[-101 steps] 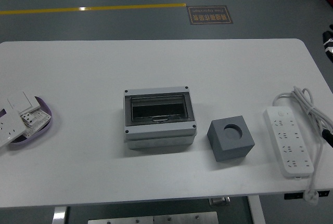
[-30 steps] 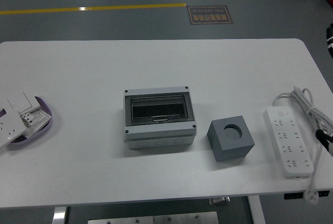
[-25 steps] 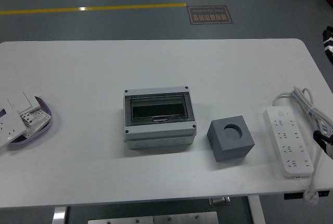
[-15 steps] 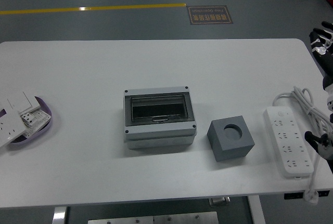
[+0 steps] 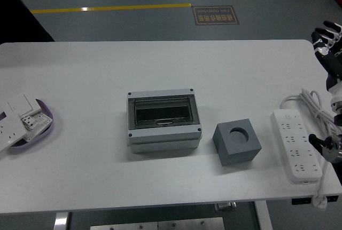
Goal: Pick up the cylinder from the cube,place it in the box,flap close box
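Observation:
A grey cube [image 5: 237,143] stands on the white table [image 5: 160,70], right of centre. Its top has a dark round spot [image 5: 239,133]; I cannot tell whether that is the cylinder seated in it or a bare hole. Left of the cube sits the grey box [image 5: 163,121], its clear flap lying flat over the opening. My right hand [image 5: 327,32] is up at the table's far right edge, fingers spread and holding nothing, well away from the cube. The black right arm [image 5: 334,96] runs down the picture's right edge.
A white power strip [image 5: 296,144] with its coiled cable [image 5: 312,104] lies right of the cube, under my right arm. A purple tray [image 5: 33,126] with white switch plates sits at the left edge. A person's dark clothing [image 5: 16,11] shows at the top left.
My right arm has come into view along the right edge and its hand has moved inward a little. A dark figure has appeared at the top left. Box and cube have not moved.

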Robot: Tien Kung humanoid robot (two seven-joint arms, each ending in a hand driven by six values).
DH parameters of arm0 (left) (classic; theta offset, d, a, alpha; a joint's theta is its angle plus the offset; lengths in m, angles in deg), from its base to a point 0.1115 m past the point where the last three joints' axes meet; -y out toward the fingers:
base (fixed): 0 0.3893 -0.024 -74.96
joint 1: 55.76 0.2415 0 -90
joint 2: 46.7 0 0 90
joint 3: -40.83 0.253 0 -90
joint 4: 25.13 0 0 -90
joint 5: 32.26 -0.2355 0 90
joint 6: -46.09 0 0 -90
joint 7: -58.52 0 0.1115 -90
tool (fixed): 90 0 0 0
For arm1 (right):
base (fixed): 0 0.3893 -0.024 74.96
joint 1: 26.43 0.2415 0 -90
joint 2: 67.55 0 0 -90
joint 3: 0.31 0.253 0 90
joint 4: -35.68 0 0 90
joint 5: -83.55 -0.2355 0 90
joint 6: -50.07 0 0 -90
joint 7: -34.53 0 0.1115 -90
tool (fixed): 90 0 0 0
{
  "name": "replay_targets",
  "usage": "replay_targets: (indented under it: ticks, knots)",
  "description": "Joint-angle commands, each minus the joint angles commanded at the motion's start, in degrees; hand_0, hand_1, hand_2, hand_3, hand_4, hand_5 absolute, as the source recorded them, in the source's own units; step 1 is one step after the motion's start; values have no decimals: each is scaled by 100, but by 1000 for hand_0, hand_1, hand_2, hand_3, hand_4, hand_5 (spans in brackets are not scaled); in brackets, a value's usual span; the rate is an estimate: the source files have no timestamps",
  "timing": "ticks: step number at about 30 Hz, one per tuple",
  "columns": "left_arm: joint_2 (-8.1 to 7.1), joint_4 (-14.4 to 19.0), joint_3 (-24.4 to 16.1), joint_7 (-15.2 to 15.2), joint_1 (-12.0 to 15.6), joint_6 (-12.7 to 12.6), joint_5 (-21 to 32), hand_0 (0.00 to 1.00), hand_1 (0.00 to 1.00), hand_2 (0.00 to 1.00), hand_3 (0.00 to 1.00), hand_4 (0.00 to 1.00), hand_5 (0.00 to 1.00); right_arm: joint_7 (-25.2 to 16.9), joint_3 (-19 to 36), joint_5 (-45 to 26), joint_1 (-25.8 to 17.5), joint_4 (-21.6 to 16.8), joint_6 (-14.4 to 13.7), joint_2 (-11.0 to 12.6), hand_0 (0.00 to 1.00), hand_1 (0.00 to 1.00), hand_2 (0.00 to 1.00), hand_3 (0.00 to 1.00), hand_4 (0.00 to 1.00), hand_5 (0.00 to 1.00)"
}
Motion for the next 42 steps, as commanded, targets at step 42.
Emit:
replay_targets:
  ticks: [42]
  knots:
    - [-44,2,4,7,21,-7,-17,598,623,616,636,684,222,29,35,-27,2,139,17,38,692,593,596,623,725,162]
